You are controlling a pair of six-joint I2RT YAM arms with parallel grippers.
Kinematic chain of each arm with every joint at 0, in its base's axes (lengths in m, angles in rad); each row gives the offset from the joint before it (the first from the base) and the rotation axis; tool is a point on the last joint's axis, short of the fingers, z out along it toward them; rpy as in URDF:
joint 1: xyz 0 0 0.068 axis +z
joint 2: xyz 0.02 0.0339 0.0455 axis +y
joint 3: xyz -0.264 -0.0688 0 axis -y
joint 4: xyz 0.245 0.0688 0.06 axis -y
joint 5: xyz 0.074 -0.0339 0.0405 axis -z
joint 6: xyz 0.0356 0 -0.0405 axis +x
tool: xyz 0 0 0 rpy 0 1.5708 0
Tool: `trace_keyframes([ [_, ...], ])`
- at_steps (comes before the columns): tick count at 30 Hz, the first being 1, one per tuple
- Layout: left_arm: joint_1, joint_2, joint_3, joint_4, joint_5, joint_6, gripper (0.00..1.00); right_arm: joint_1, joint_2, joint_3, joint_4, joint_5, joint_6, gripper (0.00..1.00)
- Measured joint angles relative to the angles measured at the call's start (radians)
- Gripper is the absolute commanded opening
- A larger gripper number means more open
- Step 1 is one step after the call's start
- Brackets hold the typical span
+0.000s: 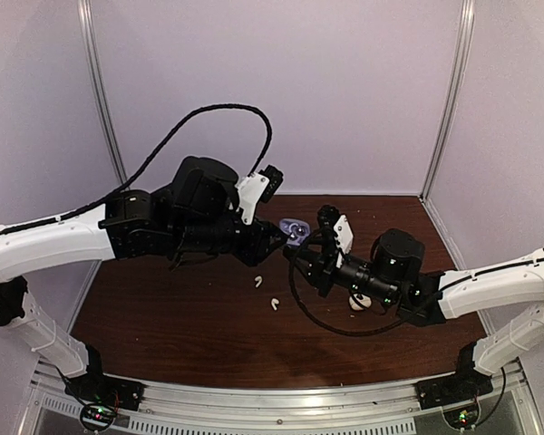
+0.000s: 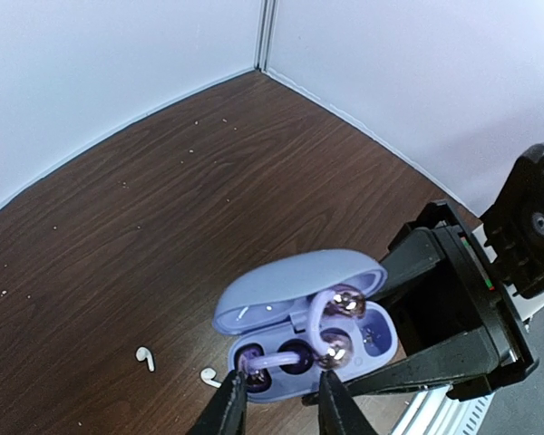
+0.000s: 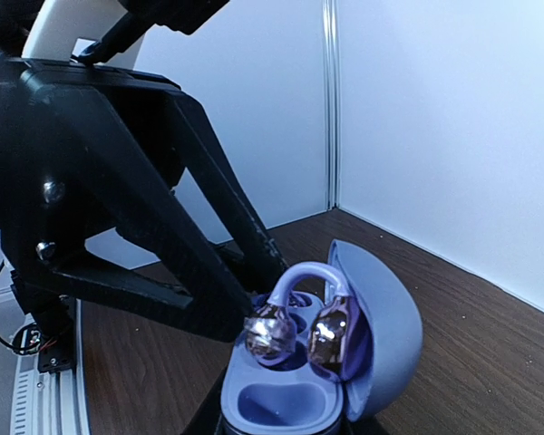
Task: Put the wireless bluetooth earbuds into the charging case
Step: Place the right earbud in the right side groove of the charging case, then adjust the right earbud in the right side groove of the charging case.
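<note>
Lower centre: we see the left gripper (image 2: 283, 388), narrowly parted, just beneath a purple earbud (image 2: 334, 348) atop the charging case (image 2: 286, 292), which the right gripper (image 2: 374, 328) clamps

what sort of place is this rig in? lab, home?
Probably a lab robot test booth: plain white wall panels joined by metal posts, a dark wood-grain table, left arm and right arm bolted to an aluminium rail.

We log the lilac charging case (image 2: 281, 304): lid open, held up off the bench (image 2: 163, 227). Two purple earbuds (image 2: 344, 304) with looped hooks sit partly in its wells. Two white earbuds (image 2: 145, 359), short-stemmed, lie loose on the bench, close together.
</note>
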Motion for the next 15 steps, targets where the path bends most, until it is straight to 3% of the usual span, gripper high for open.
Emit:
trace_keyframes([
  [15,0.007,-0.088,-0.047,0.004,0.113,0.073,0.38,0.0,0.0,0.001,0.013,-0.06,0.004,0.0],
])
